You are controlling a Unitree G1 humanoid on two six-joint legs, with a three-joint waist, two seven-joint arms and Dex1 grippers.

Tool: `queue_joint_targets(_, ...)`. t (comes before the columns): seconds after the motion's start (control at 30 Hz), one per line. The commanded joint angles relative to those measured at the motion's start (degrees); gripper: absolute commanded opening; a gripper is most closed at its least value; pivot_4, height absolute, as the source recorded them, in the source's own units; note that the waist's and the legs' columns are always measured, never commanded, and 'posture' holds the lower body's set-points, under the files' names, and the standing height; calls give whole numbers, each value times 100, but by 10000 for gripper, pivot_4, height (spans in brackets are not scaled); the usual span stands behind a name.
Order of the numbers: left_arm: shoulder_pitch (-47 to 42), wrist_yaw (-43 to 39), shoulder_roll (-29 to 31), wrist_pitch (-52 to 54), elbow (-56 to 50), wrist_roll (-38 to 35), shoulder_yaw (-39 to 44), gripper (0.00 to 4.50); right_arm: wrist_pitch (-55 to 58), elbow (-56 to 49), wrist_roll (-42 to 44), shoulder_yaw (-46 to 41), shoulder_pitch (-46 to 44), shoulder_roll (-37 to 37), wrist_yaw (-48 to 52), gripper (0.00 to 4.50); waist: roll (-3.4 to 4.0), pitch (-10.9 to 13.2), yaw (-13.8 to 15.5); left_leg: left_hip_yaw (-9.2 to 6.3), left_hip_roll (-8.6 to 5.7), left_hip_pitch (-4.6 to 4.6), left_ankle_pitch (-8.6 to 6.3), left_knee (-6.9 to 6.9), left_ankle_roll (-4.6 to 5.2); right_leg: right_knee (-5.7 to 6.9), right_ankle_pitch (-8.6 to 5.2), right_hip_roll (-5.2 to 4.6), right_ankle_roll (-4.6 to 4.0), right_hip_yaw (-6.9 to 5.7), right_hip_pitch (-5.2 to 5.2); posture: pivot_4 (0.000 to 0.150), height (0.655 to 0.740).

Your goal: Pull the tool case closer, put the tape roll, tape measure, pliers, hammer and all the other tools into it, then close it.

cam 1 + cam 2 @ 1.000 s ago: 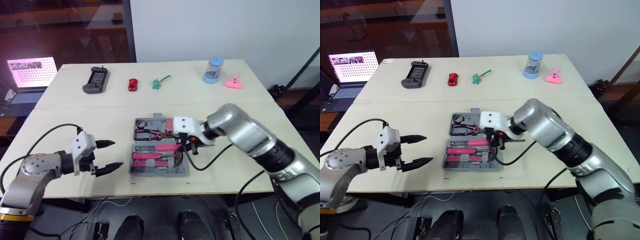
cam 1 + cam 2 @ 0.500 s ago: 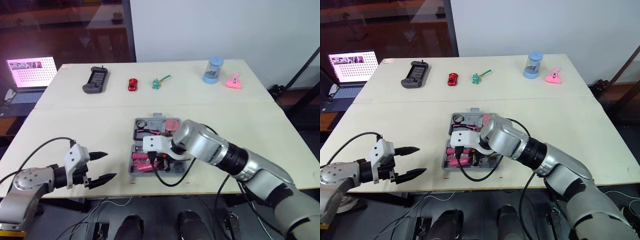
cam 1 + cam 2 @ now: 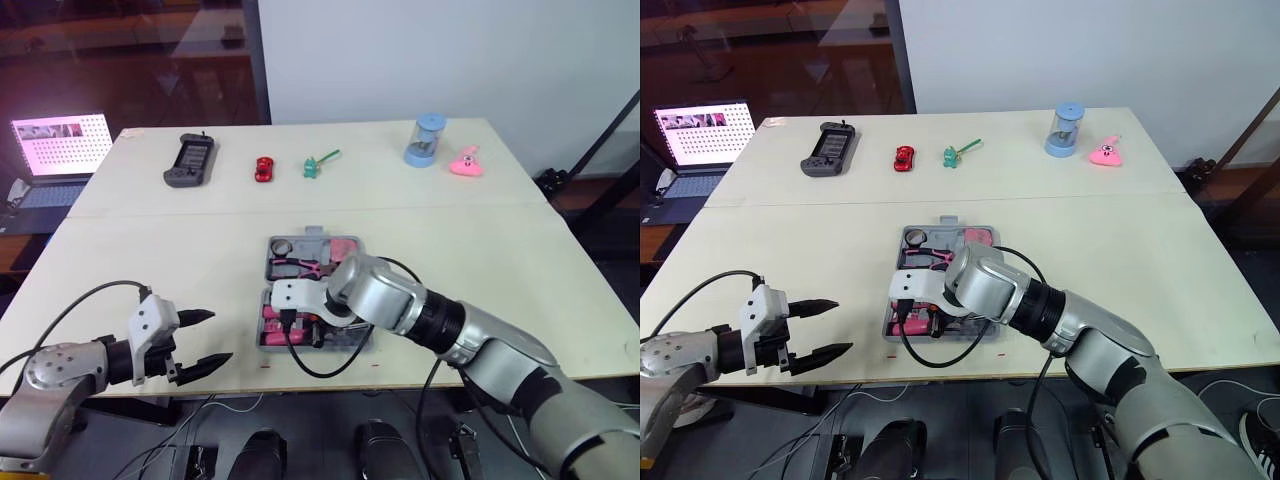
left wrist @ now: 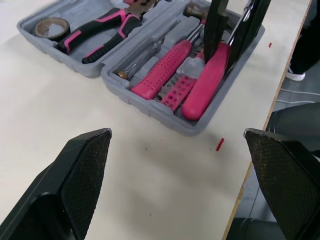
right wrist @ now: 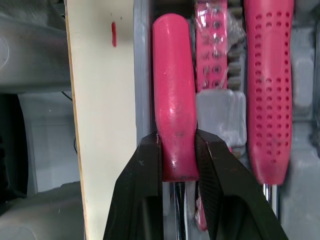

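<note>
Right claw [image 3: 300, 322] reaches down into the near half of the open tool case [image 3: 270, 260], which lies mid-table [image 3: 150, 250] close to the near edge, so the pulling-in looks done. At the near left, left claw [image 3: 216, 337] hovers over the table edge with its fingers spread wide and nothing between them. It is well apart from the case, probably so as not to crowd the working arm. Looking along the left claw, the far half of the case holds the tape roll [image 4: 51, 26] and the pliers [image 4: 100, 32]. The near half holds a dotted pink hammer [image 4: 162, 70] beside a smooth pink handle [image 4: 207, 80], each lengthwise in its moulded slot. Looking along the right claw, its two fingers [image 5: 142, 170] are clamped on the end of that smooth handle, just where the dark shaft begins. I take it for a screwdriver, being seated in the slot against the case's near wall. The case is not yet folded shut.
</note>
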Motion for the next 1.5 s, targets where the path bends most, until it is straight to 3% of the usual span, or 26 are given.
queue_joint_targets(0.03, 37, 26, 16, -73, -145, -24, 164, 45000, -69, 27, -12, -62, -87, 131, -95, 4191, 0, 0, -2, 0, 0, 0, 0, 0, 0, 0, 0, 0, 0, 0, 0, 1500, 6902)
queue_joint_targets(0.17, 31, 28, 25, -61, -143, -27, 164, 45000, -72, 65, -17, -95, -96, 177, -147, 4191, 0, 0, -5, 0, 0, 1, 0, 0, 0, 1, 0, 0, 0, 0, 0, 1500, 6902)
queue_joint_targets(0.2, 18, 19, 27, -72, -130, -17, 151, 45000, -36, 46, 12, -156, -117, 213, -159, 14535, 0, -1, -6, 0, 0, 0, 0, 0, 0, 2, 0, 0, -1, 0, -1, 1500, 6902)
queue_joint_targets(0.33, -69, -34, 23, -12, -110, -87, 114, 45000, 184, -362, 262, -371, -289, 3, 102, 32208, 1, 0, 1, 0, 0, 1, 0, -1, 0, 2, 0, 0, -1, 0, -1, 1500, 6902)
queue_joint_targets(0.53, -277, -123, 32, -19, -31, -89, 77, 45000, -84, -1087, 844, -1324, -311, -549, 424, 32208, -1, -1, 23, -3, 0, -8, 0, 1, 0, 1, 0, 0, -1, -1, -4, 1500, 6902)
queue_joint_targets(0.67, -493, -168, -8, 9, 31, -103, 20, 45000, -3131, -1408, 677, -2405, 953, -767, -135, 32208, -15, -10, 26, -3, 0, -6, 0, -2, 0, -2, 0, 0, 0, -3, 1, 1500, 6902)
queue_joint_targets(0.77, -547, -215, -19, 7, 53, -98, -20, 45000, -3062, -1433, 857, -2426, 1295, -976, 224, 32208, -15, -8, -2, 6, -2, -9, 0, 3, 0, -3, 1, -4, 2, 0, 1, 1500, 6902)
queue_joint_targets(0.87, -647, -255, -15, 5, 111, -73, -90, 45000, -3497, -1291, 938, -2449, 1619, -1053, 426, 23131, -15, -8, -14, 6, 3, -2, 0, 2, 0, 3, 1, 0, 1, 0, -1, 1500, 6902)
queue_joint_targets(1.0, -765, -327, 23, -4, 206, -58, -147, 45000, -4014, -877, 943, -2572, 2079, -831, 302, 3159, -16, -8, 10, 6, 4, -1, 0, 1, 0, 3, 1, 1, 0, 0, 1, 1500, 6902)
queue_joint_targets(1.03, -789, -345, 30, -8, 227, -50, -160, 45000, -4197, -737, 864, -2547, 2170, -789, 270, 96, -15, -8, 11, 6, 4, -1, 0, 2, 0, 1, 1, 1, 0, 0, 5, 1500, 6902)
queue_joint_targets(1.5, -935, -459, 78, -10, 348, 111, -228, 45000, -5001, 1197, 387, -2422, 2831, -276, 89, 96, -14, -8, 10, 5, 3, 0, 0, 2, -1, 1, 1, 1, 0, 0, 7, 1500, 6902)
